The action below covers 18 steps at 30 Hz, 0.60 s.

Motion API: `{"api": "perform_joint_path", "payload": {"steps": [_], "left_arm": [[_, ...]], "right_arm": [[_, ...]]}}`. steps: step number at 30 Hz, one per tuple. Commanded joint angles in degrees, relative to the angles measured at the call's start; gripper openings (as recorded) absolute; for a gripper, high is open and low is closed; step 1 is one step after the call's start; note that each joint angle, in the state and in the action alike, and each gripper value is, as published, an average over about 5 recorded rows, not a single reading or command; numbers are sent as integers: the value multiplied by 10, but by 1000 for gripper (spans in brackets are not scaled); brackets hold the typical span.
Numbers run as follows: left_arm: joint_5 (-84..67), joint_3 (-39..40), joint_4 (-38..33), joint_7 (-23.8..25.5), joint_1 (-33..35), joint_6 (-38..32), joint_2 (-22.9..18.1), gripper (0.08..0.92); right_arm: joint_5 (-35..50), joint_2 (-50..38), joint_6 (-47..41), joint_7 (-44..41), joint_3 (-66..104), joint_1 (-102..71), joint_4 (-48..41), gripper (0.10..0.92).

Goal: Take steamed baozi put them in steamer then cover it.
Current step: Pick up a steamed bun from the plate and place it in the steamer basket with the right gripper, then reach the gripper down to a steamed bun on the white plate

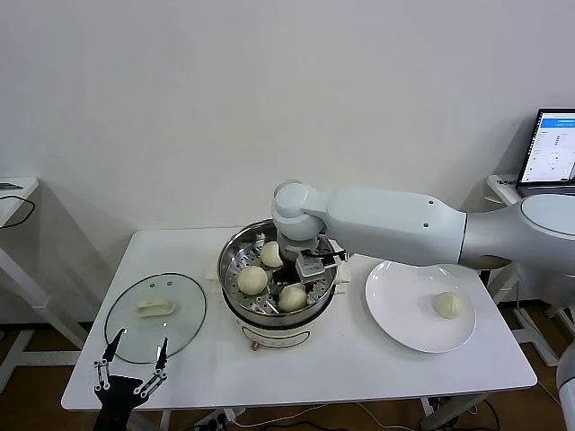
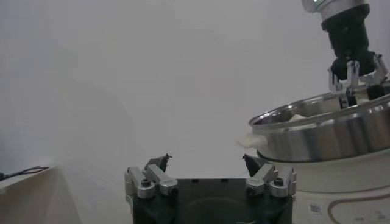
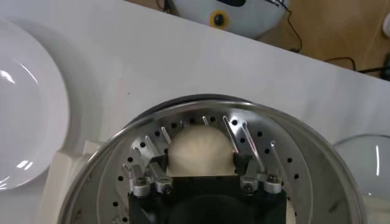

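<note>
Stainless steel gleams on the steamer (image 1: pixel 235 260), a round pot with a perforated tray inside, sitting on a cream-white base near the middle of the white tabletop (image 1: pixel 341 359). I count four baozi in all. Three lie on the tray: one (image 1: pixel 252 279) toward the pot's left side, one (image 1: pixel 270 254) toward the back, and one (image 1: pixel 292 297) at the front. They are pale cream, round and smooth-domed from my head camera. The fourth baozi (image 1: pixel 446 305) rests alone on the one white plate (image 1: pixel 395 310), toward the right edge of the tabletop.

My right gripper (image 1: pixel 312 267) hangs inside the steamer's rim, just behind the front bun. In the right wrist view its fingers (image 3: pixel 158 163) stand apart on either side of that bun (image 3: pixel 200 152), close to its flanks, and I cannot tell whether they touch it. The dough looks soft and matte against the slotted, dotted metal of the tray (image 3: pixel 268 152).

One cover (image 1: pixel 154 317), clear glass with a metal rim and a cream-white handle, lies flat near the left edge of the tabletop, well apart from the pot.

My left gripper (image 1: pixel 133 359) waits at the front-left corner, just in front of the cover, fingers (image 2: pixel 157 163) spread wide and holding nothing. From the left wrist view I see the steamer's shiny wall (image 2: pixel 329 137) and the right gripper (image 2: pixel 354 76) dipping over its rim.
</note>
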Motion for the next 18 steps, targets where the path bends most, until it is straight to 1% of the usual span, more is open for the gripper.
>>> {"api": "perform_joint_path", "payload": {"steps": [1,7,11,13,17,18], "left_arm": [[-1,-4,3,0,0,-1,-1,823],[-4,-9,4,0,-3,1,0,823],[-4,-7,2,0,-4,2,0,823],[-3,-4,2,0,-4,3,0,823],[-1,2,-1,-1,-3,3,1,823],[0,4,-1,-1,-3,3,1,823]], "right_arm": [[3,3,-8,-1,5,-2,-3,818],[47,-28,-37,-26,57,13,7,823],[106,-75,-95,-58,126,29,-15,823],[154,-111,-165,-66,151,43,-30,823],[269,-196,-358,-76,169,64,-61,823],[285,-214,-390,-80,170,64,-74,823]]}}
